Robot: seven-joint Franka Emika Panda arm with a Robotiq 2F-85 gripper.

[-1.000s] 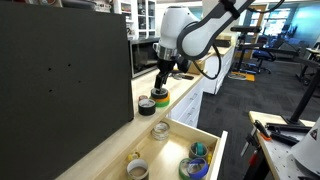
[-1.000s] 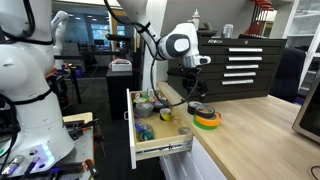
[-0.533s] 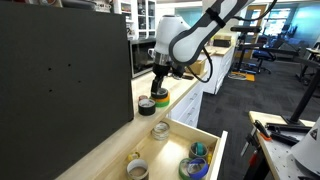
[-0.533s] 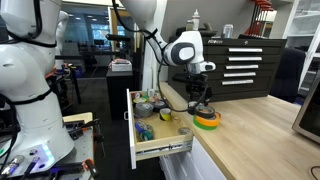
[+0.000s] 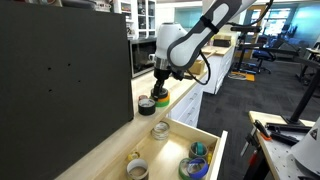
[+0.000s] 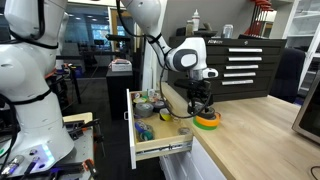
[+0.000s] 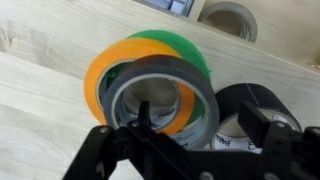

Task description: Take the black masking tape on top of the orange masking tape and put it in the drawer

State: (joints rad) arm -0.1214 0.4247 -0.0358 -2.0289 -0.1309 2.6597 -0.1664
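A busy lab workshop, with a pale wooden counter [image 7: 40,120] and a drawer [image 5: 172,136] pulled open below its edge. What worries me is the closing. The gripper [image 7: 195,118] is low over the stack, and if its fingers go a touch too deep they could pinch the orange tape [image 7: 98,85] along with the black tape [image 7: 165,68], or shove the pile sideways. Gripped by one wall only, the ring might also tilt and slip on the way up.

Right now the jaws stand wide apart, clamped on nothing. One finger seems to sit over the black ring's hole, the other outside it, beside a second dark roll [image 7: 262,100]. Whether either finger touches, I can't tell. The black tape lies on the orange one, which rests on a green roll [image 7: 178,42]. The drawer waits close by with a few things already in it.
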